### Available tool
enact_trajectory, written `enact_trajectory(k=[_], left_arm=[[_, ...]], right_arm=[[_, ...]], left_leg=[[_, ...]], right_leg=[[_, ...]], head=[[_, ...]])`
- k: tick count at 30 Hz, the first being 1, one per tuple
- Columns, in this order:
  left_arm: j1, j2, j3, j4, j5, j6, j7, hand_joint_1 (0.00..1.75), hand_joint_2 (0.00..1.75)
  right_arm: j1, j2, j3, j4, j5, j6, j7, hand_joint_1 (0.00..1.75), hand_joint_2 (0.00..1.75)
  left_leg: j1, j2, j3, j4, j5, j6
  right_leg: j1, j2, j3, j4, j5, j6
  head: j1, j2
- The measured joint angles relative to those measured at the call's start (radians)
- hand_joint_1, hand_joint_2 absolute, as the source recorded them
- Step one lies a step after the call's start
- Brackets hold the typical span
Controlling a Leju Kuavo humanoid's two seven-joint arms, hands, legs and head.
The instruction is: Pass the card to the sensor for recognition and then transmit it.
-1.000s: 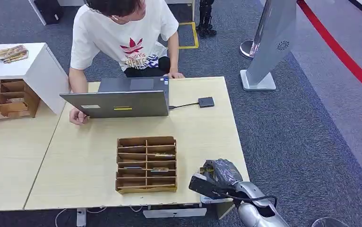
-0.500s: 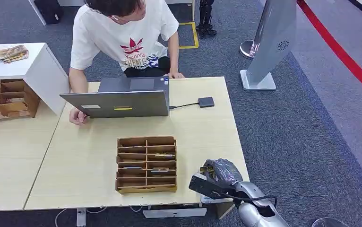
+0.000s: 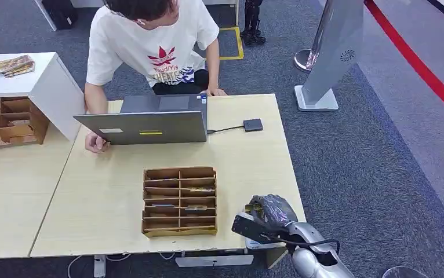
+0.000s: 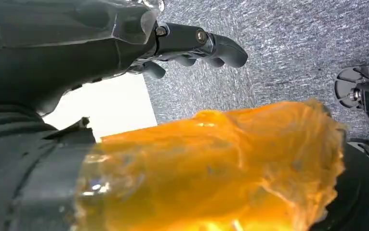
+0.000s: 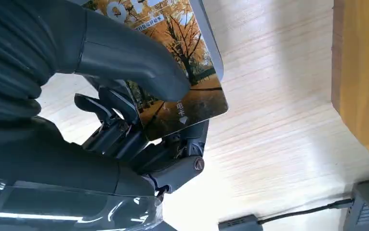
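My right hand (image 3: 269, 213) hovers over the table's front right corner, just right of the wooden card rack (image 3: 179, 201). It pinches a card: in the right wrist view the thumb presses on a card (image 5: 192, 91) printed with yellow autumn trees, with the fingers (image 5: 125, 130) behind it. A sliver of the card (image 3: 255, 206) peeks out in the head view. The sensor (image 3: 253, 124), a white device, lies under my right hand at the table's front right corner; the right wrist view shows the sensor (image 5: 238, 223) too. My left hand (image 4: 125, 38) hangs over carpet, fingers loosely extended, holding nothing.
A person (image 3: 150, 46) sits behind the laptop with one hand on the table at its left. A second wooden rack (image 3: 11, 119) sits under a white cabinet (image 3: 40, 81) at the far left. A silver stand (image 3: 330, 58) rises from the carpet beyond the table's right edge (image 3: 292, 174).
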Motion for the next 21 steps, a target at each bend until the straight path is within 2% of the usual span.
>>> enact_trajectory(k=[21], left_arm=[[0.001, 0.0, 0.0, 0.0, 0.0, 0.0, 0.0, 0.0, 0.0]], right_arm=[[0.0, 0.0, -0.001, 0.003, 0.0, 0.0, -0.003, 1.75, 1.75]], left_leg=[[0.0, 0.0, 0.0, 0.0, 0.0, 0.0]], right_leg=[[0.0, 0.0, 0.0, 0.0, 0.0, 0.0]], head=[[0.0, 0.0]])
